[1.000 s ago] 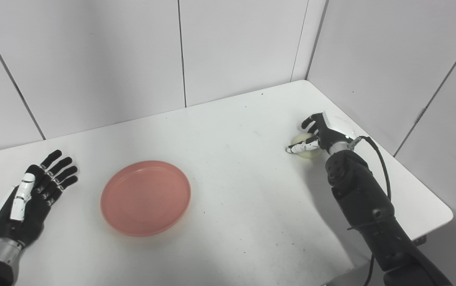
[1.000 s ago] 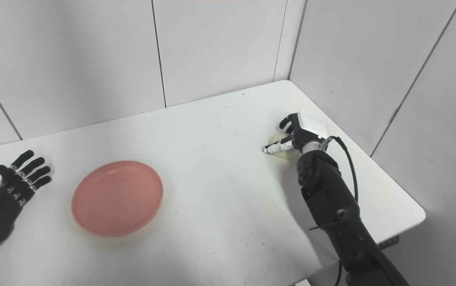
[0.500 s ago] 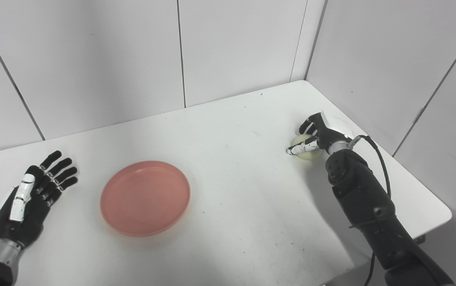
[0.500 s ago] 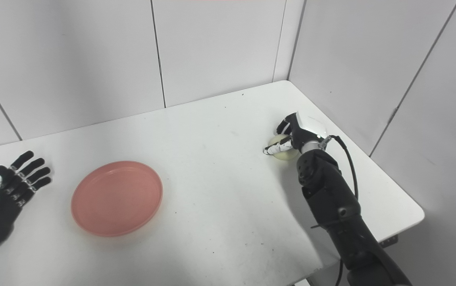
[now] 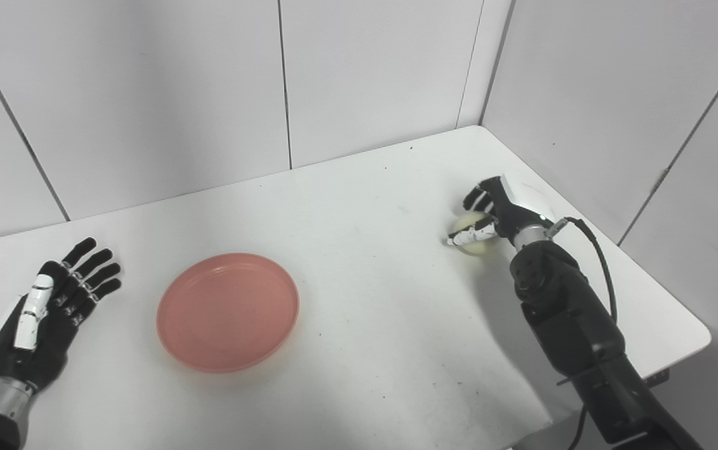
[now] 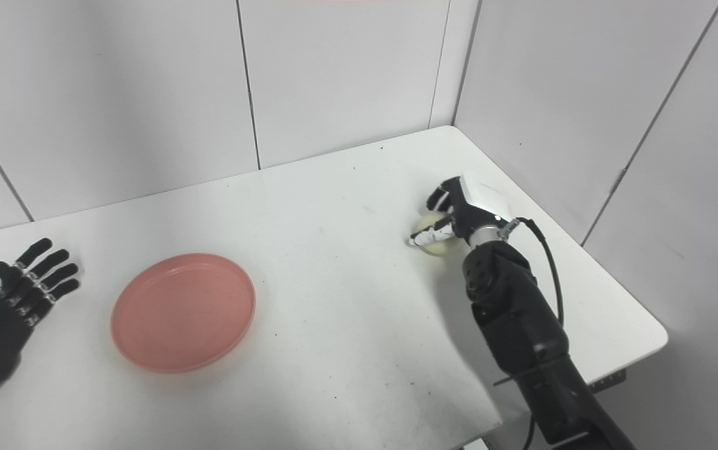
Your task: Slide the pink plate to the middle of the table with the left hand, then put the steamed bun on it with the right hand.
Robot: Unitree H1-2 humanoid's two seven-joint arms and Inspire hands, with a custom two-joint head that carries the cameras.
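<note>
The pink plate lies flat and bare on the white table, left of the middle. My left hand rests palm up on the table at the left of my view, fingers spread, a hand's width left of the plate. Near the right edge my right hand is shut on the pale steamed bun, fingers over its top and thumb across its front. The bun sits low, close to the tabletop; whether it touches I cannot tell.
White wall panels close the table at the back and right, meeting in a corner at the far right. The table's right edge runs close beside my right forearm. A black cable loops from the right wrist.
My right hand has closed tighter around the bun and shifted slightly left with it. The left hand and the plate have stayed put.
</note>
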